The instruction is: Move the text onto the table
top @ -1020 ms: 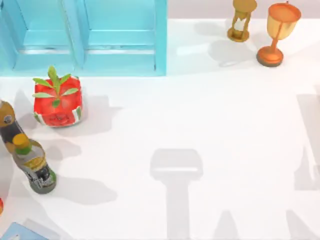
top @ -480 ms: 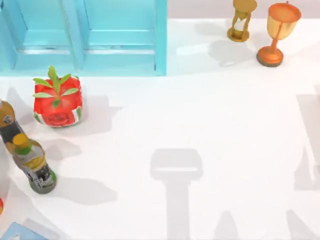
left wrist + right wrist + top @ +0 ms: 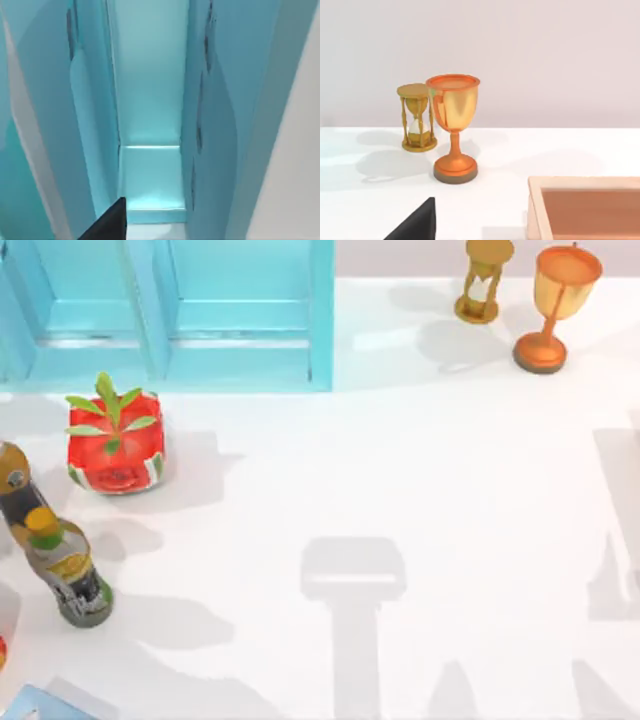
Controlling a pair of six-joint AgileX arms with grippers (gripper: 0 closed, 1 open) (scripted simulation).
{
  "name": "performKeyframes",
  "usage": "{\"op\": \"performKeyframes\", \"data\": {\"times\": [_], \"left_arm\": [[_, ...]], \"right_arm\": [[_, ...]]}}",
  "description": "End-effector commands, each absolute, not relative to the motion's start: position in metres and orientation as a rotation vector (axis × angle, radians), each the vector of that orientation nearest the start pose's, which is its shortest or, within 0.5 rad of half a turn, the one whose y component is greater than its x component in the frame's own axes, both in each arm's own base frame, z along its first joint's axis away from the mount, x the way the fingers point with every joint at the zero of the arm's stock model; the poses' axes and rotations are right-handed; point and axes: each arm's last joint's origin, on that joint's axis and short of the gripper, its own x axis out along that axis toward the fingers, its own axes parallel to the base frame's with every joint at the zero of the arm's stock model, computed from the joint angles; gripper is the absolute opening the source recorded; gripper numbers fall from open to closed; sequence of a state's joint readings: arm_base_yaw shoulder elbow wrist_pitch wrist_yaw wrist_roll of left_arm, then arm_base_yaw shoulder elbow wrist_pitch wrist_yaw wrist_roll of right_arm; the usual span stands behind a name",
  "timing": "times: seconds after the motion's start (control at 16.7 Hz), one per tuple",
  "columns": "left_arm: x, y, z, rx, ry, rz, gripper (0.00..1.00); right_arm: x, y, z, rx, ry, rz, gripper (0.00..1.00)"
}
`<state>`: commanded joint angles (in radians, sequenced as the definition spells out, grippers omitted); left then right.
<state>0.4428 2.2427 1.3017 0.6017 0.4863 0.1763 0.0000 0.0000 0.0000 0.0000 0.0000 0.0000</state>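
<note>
Fingertips [image 3: 111, 222] give little away: the left gripper [image 3: 102, 231] shows a single dark tip and so does the right gripper [image 3: 415, 225], so I cannot tell whether either pair is spread or pressed together.

The left wrist view looks straight into an open compartment of the light-blue cabinet [image 3: 150, 100], and what shows of that compartment is bare. I take it the left arm is aimed at the shelves because that is where a book would stand. In the top view, a light-blue corner with a pale edge sits at the lower left border, which I judge to be the book [image 3: 30, 706]. Neither gripper holds it.

The right arm seems parked, facing the goblet [image 3: 454, 125] and hourglass [image 3: 417, 120] at the table's far right.

The top view alone lays out the watermelon-patterned pot [image 3: 115, 445] and the bottle [image 3: 70, 575] along the left side. The right wrist view adds a tan box [image 3: 585, 205] beside the goblet.
</note>
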Motion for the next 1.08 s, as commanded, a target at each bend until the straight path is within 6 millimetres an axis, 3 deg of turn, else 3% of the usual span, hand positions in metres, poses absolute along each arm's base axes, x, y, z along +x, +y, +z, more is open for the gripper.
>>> {"op": "performKeyframes", "data": {"times": [0.24,0.48,1.08], "left_arm": [[0.459,0.189,0.102,0.013,0.295,-0.046,1.0],[0.461,0.189,0.101,0.013,0.296,-0.046,1.0],[0.461,0.189,0.101,0.013,0.296,-0.046,0.25]], "right_arm": [[0.106,-0.001,0.16,0.0,0.0,0.0,1.0],[0.106,-0.001,0.16,0.0,0.0,0.0,1.0],[0.106,-0.001,0.16,0.0,0.0,0.0,1.0]]}}
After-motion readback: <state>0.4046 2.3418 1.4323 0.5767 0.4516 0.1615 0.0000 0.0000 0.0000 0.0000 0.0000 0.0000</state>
